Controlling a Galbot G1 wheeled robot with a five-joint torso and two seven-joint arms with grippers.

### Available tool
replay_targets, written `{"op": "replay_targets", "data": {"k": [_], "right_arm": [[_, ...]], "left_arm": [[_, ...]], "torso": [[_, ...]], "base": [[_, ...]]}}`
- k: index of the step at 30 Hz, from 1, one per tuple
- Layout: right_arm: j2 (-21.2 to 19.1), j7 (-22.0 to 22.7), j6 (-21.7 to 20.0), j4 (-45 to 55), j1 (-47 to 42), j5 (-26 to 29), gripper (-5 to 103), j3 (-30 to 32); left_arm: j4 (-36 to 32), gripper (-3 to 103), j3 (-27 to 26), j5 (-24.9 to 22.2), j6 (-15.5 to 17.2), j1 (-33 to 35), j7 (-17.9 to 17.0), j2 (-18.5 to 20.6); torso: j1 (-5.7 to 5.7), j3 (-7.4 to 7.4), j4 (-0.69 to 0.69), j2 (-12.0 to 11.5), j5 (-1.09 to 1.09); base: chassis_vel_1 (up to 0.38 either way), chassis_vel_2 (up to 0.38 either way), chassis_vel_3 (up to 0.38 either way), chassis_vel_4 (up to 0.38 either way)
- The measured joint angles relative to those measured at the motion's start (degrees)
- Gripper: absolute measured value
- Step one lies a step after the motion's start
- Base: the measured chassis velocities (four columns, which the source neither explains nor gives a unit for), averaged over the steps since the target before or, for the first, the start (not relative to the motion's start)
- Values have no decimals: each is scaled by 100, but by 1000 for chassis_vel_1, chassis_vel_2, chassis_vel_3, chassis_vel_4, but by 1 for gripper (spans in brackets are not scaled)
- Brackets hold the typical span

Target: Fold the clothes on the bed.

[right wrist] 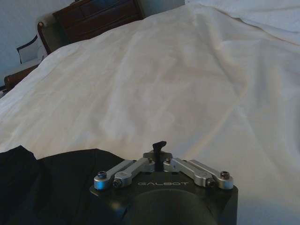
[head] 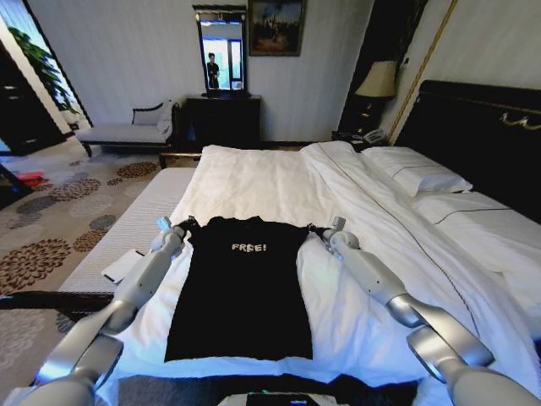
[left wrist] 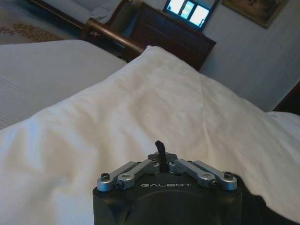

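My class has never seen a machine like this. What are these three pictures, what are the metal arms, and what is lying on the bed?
It is a two-armed robot. One picture looks down from its head; the other two come from cameras on its wrists. A black top lettered "FREE!" lies flat on the bed. The left gripper and right gripper sit at the top's shoulders, each pinched shut with a bit of black cloth between the fingers, seen in the wrist views. White pillows lie at the headboard.

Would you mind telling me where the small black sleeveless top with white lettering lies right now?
In the head view, the black sleeveless top lies flat on the white bed, near its foot, between the left gripper and right gripper at its shoulders.
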Motion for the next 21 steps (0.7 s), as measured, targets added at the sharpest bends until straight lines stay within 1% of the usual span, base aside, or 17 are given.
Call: {"op": "replay_targets", "data": {"k": [3, 4, 5, 7, 8, 9, 12, 13, 14, 15, 16, 17, 19, 20, 21], "right_arm": [[-90, 10, 2, 76, -93, 5, 17, 172], [-90, 10, 2, 76, -93, 5, 17, 172], [-129, 30, 3, 94, -130, 18, 22, 224], [-199, 55, -3, 105, -178, 65, 33, 302], [-231, 51, -22, 106, -189, 92, 33, 326], [-231, 51, -22, 106, -189, 92, 33, 326], [-273, 13, -130, 140, -207, 250, 49, 353], [-273, 13, -130, 140, -207, 250, 49, 353], [-272, 12, -162, 155, -207, 297, 55, 357], [-265, 12, -225, 172, -207, 367, 60, 360], [-254, 12, -299, 194, -215, 456, 66, 367], [-254, 12, -299, 194, -215, 456, 66, 367], [-224, 13, -386, 238, -259, 529, 77, 374], [-208, 15, -414, 251, -282, 537, 77, 374], [-188, 22, -435, 254, -301, 541, 82, 379]], "left_arm": [[-262, 19, -157, 37, 22, 241, -122, 66], [-262, 19, -157, 37, 22, 241, -122, 66], [-384, 19, -231, 40, 28, 363, -170, 112], [-608, 30, -378, 35, 37, 590, -228, 216], [-723, 35, -461, 30, 45, 718, -260, 270], [-723, 35, -461, 30, 45, 718, -260, 270], [-1148, 51, -762, -4, 68, 1149, -327, 462], [-1148, 51, -762, -4, 68, 1149, -327, 462], [-1270, 57, -848, -27, 74, 1262, -344, 517], [-1421, 57, -957, -66, 85, 1414, -370, 600], [-1573, 62, -1060, -87, 92, 1556, -385, 684], [-1573, 62, -1060, -87, 92, 1556, -385, 684], [-1873, 74, -1269, -149, 100, 1822, -409, 848], [-2001, 78, -1355, -192, 103, 1943, -431, 926], [-2128, 84, -1427, -233, 104, 2059, -448, 1004]], "torso": [[1, 0, -3, 0, -1], [1, 0, -3, 0, -1], [0, 0, -5, 0, 0], [0, -1, -5, 0, 1], [0, -1, -5, 0, 1], [0, -1, -5, 0, 1], [-1, -1, 0, 1, -1], [-1, -1, 0, 1, -1], [0, -1, -1, 0, 0], [0, -1, -1, 0, -1], [0, -1, 0, 1, -1], [0, -1, 0, 1, -1], [0, -1, -2, 0, -1], [-1, -1, -2, 1, 0], [-1, -1, -1, 1, 0]], "base": [[0, 0, 0, 0], [0, 0, 0, 0], [0, 0, 0, 0], [0, 0, 0, 0], [0, 0, 0, 0], [0, 0, 0, 0], [0, 0, 0, 0], [0, 0, 0, 0], [0, 0, 0, 0], [0, 0, 0, 0], [0, 0, 0, 0], [0, 0, 0, 0], [0, 0, 0, 0], [0, 0, 0, 0], [0, 0, 0, 0]]}}
